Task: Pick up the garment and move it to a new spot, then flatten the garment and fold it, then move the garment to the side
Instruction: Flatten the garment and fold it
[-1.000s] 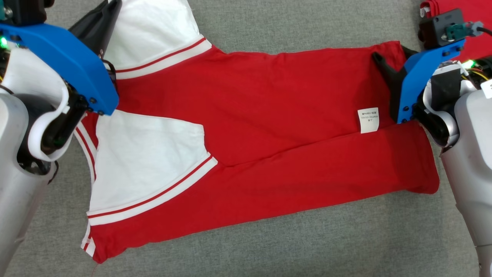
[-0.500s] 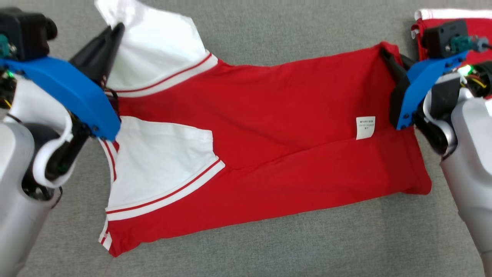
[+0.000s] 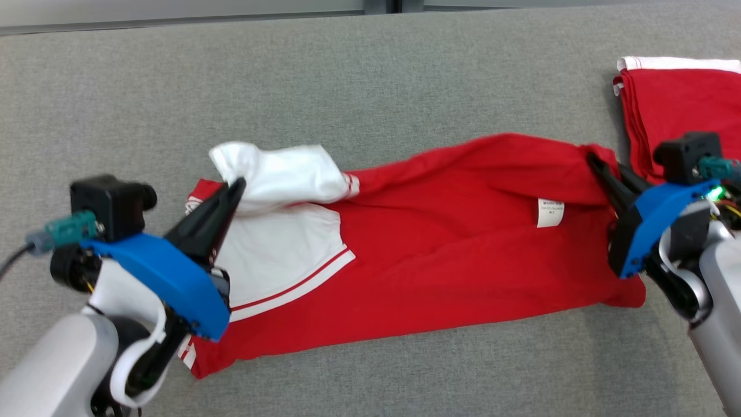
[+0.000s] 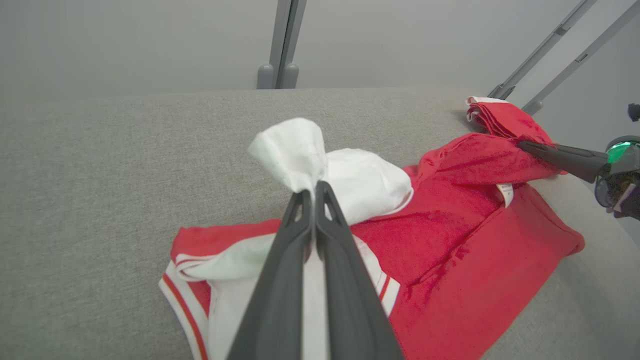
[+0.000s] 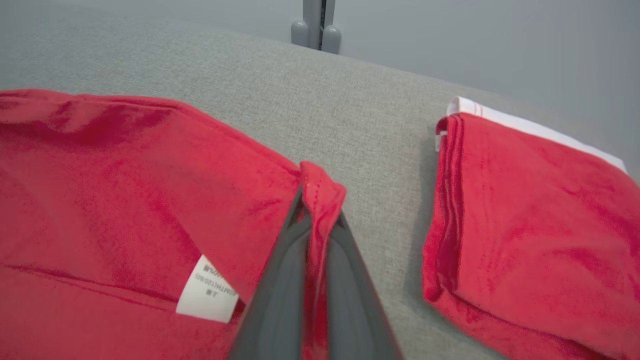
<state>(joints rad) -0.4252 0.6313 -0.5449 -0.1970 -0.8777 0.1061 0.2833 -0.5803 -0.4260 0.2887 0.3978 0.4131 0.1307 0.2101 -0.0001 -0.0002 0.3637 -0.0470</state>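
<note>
Far edge of garment (image 3: pixel 451 260) now aloft

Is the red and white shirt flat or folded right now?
Partly folded: the left claw pinches the white sleeve, the right claw the red corner, lifted over the rest.

Brightness: bright, even and diffuse over the grey woven fabric tabletop (image 3: pixel 405 75); the colours read true
Source: light seems to fall from overhead, since the shadows stay tucked under the cloth
Shadows: soft and thin; a faint band runs along the near hem of the red shirt with white sleeves (image 3: pixel 463 260), and a darker one lies at the left side of the folded red cloth pile (image 5: pixel 525 225)
Glare: the small green indicator lamp (image 3: pixel 716 192) on the right arm blooms slightly
Blur: the head view is soft, the raised white sleeve (image 3: pixel 278 171) is smeared and the print on the white care label (image 3: pixel 549 212) is unreadable
Distortion: in the left wrist view the tabletop's far edge bows and the grey metal post (image 4: pixel 283 40) leans
</note>
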